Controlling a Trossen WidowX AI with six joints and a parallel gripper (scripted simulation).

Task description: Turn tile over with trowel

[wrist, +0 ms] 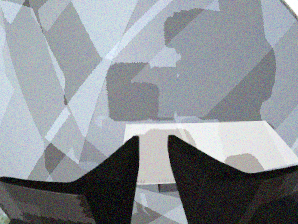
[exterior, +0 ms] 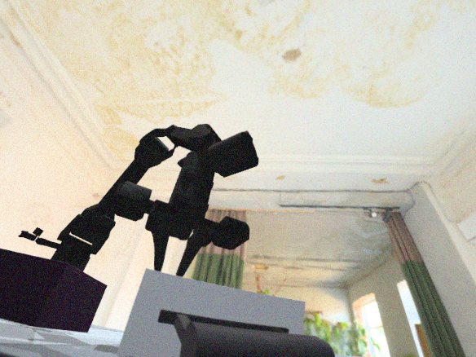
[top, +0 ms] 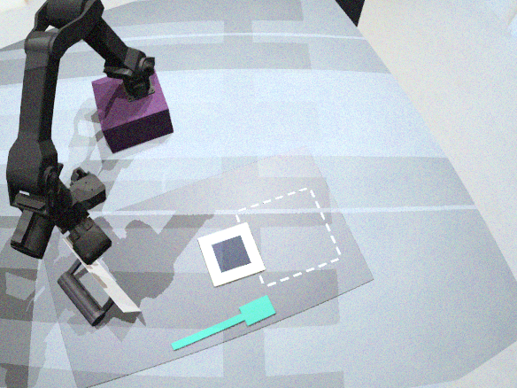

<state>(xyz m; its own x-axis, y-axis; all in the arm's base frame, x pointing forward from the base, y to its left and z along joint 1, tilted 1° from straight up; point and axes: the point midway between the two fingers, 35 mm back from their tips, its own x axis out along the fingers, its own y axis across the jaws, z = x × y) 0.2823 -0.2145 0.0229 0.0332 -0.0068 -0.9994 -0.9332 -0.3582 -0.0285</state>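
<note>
Grey mat (top: 310, 283) covers the pale table, and the tile (top: 231, 253) lies on it with its dark square up. Just right of the tile is the dashed outline (top: 329, 230), which the tile sits outside of. Below the tile lies the teal spatula (top: 223, 323), untouched. Well left of the tile, the gripper (exterior: 169, 272) hangs over the white trowel (top: 111, 283) with a dark handle (top: 81, 298), its jaws slightly spread and holding nothing.
</note>
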